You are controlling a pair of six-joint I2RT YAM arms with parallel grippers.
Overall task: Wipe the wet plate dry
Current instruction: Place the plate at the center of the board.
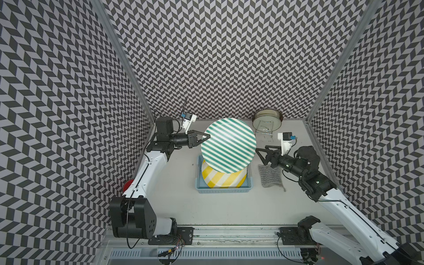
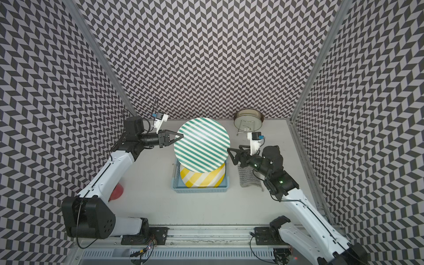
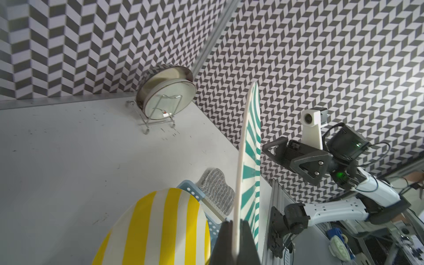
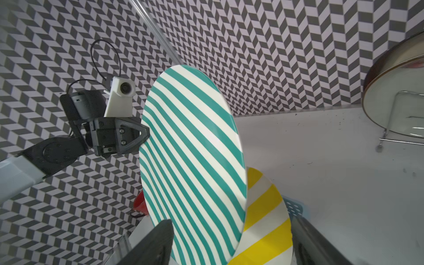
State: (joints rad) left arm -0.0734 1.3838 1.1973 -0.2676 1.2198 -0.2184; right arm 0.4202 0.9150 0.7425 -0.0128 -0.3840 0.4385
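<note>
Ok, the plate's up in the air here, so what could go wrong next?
1. Only the left hand pinches the green-striped plate at its rim, so it could slip or swing and drop onto the yellow-striped plate in the blue basket below.
2. The right hand is open and empty right at the plate's opposite edge; pulling away carelessly might knock it.
3. The cloth lies on the table, not yet picked up.

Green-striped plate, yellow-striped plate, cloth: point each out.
green-striped plate (image 1: 228, 144), in a top view, centre of its striped face.
yellow-striped plate (image 1: 220, 180), in a top view, middle of the part that shows.
cloth (image 1: 269, 177), in a top view, middle of the grey weave.
</note>
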